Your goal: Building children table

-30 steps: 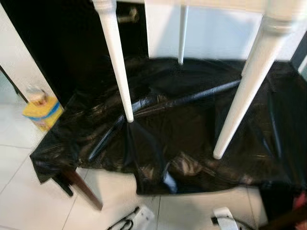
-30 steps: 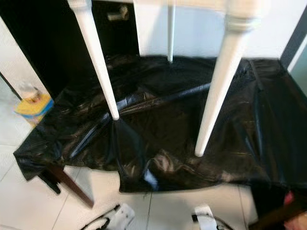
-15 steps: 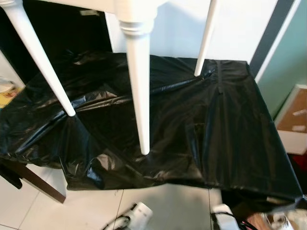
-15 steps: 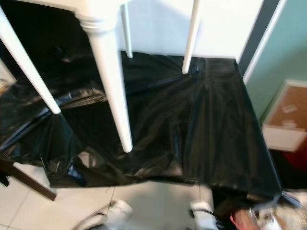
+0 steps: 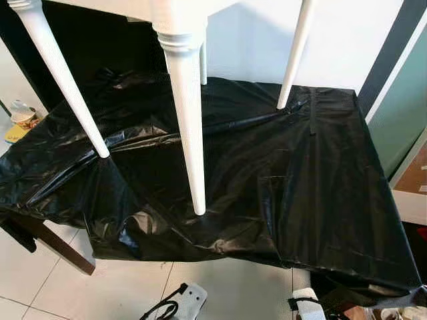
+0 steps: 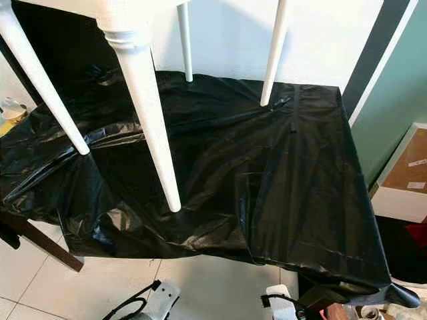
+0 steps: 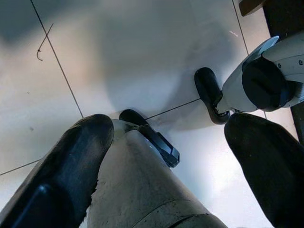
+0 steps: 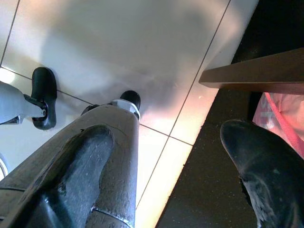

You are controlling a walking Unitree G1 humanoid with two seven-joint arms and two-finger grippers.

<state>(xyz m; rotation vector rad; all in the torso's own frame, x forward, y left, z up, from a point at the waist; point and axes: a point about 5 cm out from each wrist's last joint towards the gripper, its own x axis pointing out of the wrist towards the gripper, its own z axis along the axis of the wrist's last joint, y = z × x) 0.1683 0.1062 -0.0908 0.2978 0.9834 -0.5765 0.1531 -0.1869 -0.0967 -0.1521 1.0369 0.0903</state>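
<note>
A white children's table (image 5: 137, 7) stands on a black plastic sheet (image 5: 313, 180) spread over a low surface. Its nearest turned leg (image 5: 187, 127) rests mid-sheet, another leg (image 5: 63, 83) is at the left, and two thin far legs (image 5: 295, 57) stand by the wall. Both arms hang idle toward the tiled floor. In the left wrist view my left gripper (image 7: 168, 128) is open, nothing between its fingers (image 7: 71, 166). My right gripper (image 8: 166, 135) is open too, above tiles and a dark mat.
A brown wooden leg (image 5: 60, 245) props the covered surface at the front left. A cup container (image 5: 22, 115) sits at the far left, and a cardboard box (image 6: 405, 170) at the right. My own grippers hang over white tiles near the sheet's front edge.
The head camera has swung to the right and then slightly back, so the whole scene shifted left. The table and sheet have not moved.
</note>
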